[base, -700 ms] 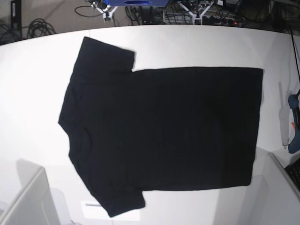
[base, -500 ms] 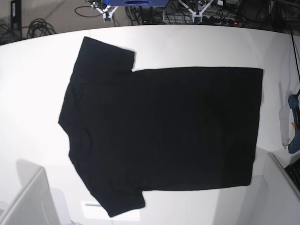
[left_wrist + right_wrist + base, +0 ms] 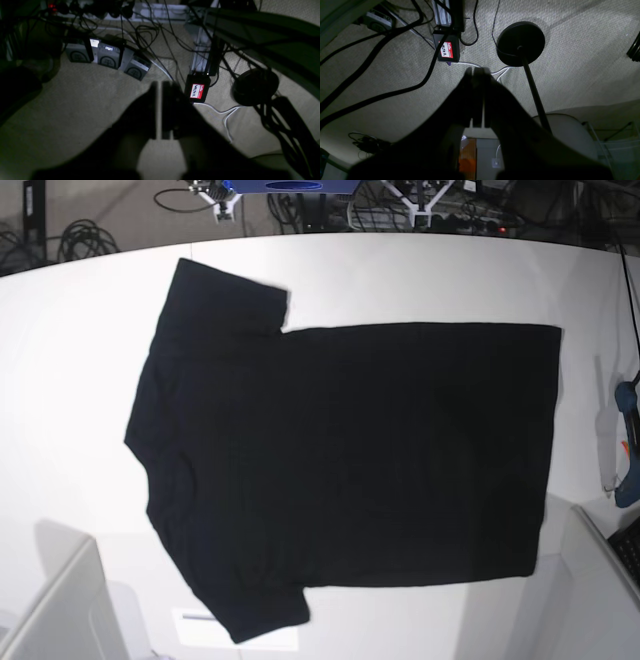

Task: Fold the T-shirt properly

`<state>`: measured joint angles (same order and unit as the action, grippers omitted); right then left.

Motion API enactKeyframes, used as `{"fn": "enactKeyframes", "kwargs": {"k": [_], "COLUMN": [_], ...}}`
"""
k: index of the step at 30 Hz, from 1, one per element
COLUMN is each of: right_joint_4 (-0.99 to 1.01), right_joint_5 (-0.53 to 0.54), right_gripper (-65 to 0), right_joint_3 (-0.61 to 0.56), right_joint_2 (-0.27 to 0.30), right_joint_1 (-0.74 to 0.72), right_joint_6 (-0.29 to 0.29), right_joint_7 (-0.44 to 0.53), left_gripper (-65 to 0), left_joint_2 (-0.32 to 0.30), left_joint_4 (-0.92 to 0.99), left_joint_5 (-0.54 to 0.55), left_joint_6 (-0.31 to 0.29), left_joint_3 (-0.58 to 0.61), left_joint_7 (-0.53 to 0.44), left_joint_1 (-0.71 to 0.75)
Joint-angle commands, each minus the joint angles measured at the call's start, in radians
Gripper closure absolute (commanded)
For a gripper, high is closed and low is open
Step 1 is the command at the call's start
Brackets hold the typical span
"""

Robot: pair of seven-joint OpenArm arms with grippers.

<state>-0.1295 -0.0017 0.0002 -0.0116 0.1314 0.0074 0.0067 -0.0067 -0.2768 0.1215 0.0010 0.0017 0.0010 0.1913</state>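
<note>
The T-shirt [image 3: 350, 455] is plain black all over, with no print showing on the side that faces up. The tabletop [image 3: 70, 360] under it is white. At the right edge lies a blue tool [image 3: 630, 445] with a small orange mark. Past the far edge stands a blue box [image 3: 290, 186], among black cables [image 3: 80, 235]. In the wrist views the floor [image 3: 570, 62] is beige carpet with a fine woven pattern. A black box [image 3: 446, 50] on it bears a red and white label. The left pincer [image 3: 160, 86] and the right pincer [image 3: 478, 71] show as black shapes. A round stand base [image 3: 520, 43] is black too.
</note>
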Motion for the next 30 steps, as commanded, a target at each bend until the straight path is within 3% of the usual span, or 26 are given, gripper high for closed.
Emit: {"fn": "enactKeyframes", "kwargs": {"k": [1, 12, 17, 23, 27, 30], "right_joint_4": [-0.002, -0.003, -0.054, -0.348, -0.694, -0.933], "right_joint_5": [-0.002, 0.002, 0.006, 0.038, 0.038, 0.038], "right_gripper": [0.0, 0.0, 0.0, 0.0, 0.0, 0.0], "right_joint_3": [-0.002, 0.004, 0.016, 0.145, 0.206, 0.251], "right_joint_2": [0.000, 0.020, 0.065, 0.098, 0.089, 0.052], "right_joint_1": [0.006, 0.011, 0.078, 0.285, 0.471, 0.581], "right_joint_6": [-0.007, -0.007, -0.007, -0.005, -0.005, -0.005], "right_joint_7": [-0.001, 0.000, -0.006, -0.087, -0.188, -0.273], "left_gripper": [0.0, 0.0, 0.0, 0.0, 0.0, 0.0], "left_joint_2": [-0.002, -0.005, -0.071, -0.140, -0.164, -0.177], "left_joint_4": [-0.002, -0.005, -0.149, -0.471, -0.657, -0.769], "left_joint_5": [-0.001, -0.003, -0.004, 0.005, 0.007, 0.007], "left_joint_6": [0.004, 0.004, 0.004, 0.004, 0.004, 0.004], "left_joint_3": [0.002, 0.004, 0.004, -0.007, -0.010, -0.012], "left_joint_7": [-0.002, -0.002, 0.000, 0.000, 0.000, 0.000], "left_joint_1": [0.007, 0.029, 0.150, 0.393, 0.529, 0.613]}}
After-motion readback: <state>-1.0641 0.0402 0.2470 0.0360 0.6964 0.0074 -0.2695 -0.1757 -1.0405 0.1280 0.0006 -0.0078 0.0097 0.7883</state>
